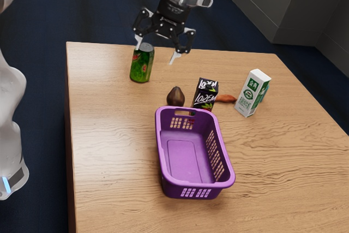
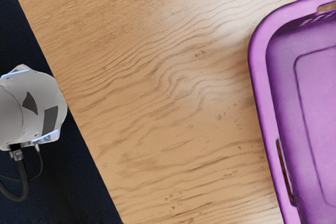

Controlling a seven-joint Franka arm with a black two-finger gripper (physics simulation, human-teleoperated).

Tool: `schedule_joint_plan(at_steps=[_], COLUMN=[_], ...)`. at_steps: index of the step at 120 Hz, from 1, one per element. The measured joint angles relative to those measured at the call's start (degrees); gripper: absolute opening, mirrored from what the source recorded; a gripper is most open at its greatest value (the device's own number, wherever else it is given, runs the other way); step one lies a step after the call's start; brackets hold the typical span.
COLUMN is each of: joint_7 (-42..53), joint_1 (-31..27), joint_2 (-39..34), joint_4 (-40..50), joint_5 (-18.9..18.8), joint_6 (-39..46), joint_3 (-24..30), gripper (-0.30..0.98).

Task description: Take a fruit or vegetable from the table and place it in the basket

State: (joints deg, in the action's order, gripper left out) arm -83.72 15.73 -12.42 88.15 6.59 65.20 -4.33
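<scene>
Jaws open, nothing between them, up over the worktop (image 1: 109,135); clock directions per exterior view. Fingertips spread along 10-to-4. Can (image 1: 142,65) close by the jaws' 8 o'clock side. Avocado (image 1: 175,97), likely the pick, is lower, around 5 o'clock from the jaws. Narrow end aims at 12, long axis about 12-to-6; can't tell if upright or lying. The spread looks roughly crosswise to it, so little turn probably needed.

Basket (image 1: 184,159) at 6 o'clock from the avocado, just beside; contact unclear. Rim could get bumped on descent. Black box (image 1: 206,92) at 3 o'clock, near, tight for a finger. Carrot (image 1: 226,98) past that, the other candidate, more hemmed in; then white box (image 1: 253,92). Worktop is flat wood grain. Beyond: dark blue floor (image 1: 38,17), grey cabinet (image 1: 264,4) at 1 o'clock.
</scene>
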Motion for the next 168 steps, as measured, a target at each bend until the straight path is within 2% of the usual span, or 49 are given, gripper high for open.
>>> schedule_joint_plan(at_steps=[12, 29, 40, 45, 61, 75, 86, 93, 103, 127, 145, 168], joint_7=[-9.22, -19.52, -22.54, -21.1, -11.2, -2.35, 9.21, 15.81, 24.94, 45.16, 57.48, 69.35], joint_1=[0.28, 4.42, 4.29, 4.15, 4.21, 3.45, 2.02, 2.48, 1.49, 0.07, -1.53, -1.91], joint_2=[-0.58, -2.66, -2.36, -1.29, 2.59, 3.42, 3.27, 0.06, -3.16, -2.07, -1.27, -1.55], joint_4=[-0.01, -0.06, -0.02, 0.0, 0.94, 3.02, 3.91, 9.61, 18.56, 25.36, 29.8, 32.7], joint_5=[0.1, 0.05, -0.17, -1.77, -9.34, -13.0, -14.39, -14.95, -15.53, -18.13, -19.06, -19.65], joint_6=[1.81, 3.08, 3.29, 3.4, 6.49, 11.12, 13.22, 15.22, 22.09, 37.81, 48.15, 54.21], joint_3=[0.22, -0.12, -4.59, -6.46, -8.1, -8.66, -8.58, -8.56, -8.69, -8.78, -8.93, -8.95], gripper=[0.69, 0.69, 0.69, 0.69, 0.69, 0.69, 0.69, 0.69, 0.68, 0.69, 0.69, 0.69])
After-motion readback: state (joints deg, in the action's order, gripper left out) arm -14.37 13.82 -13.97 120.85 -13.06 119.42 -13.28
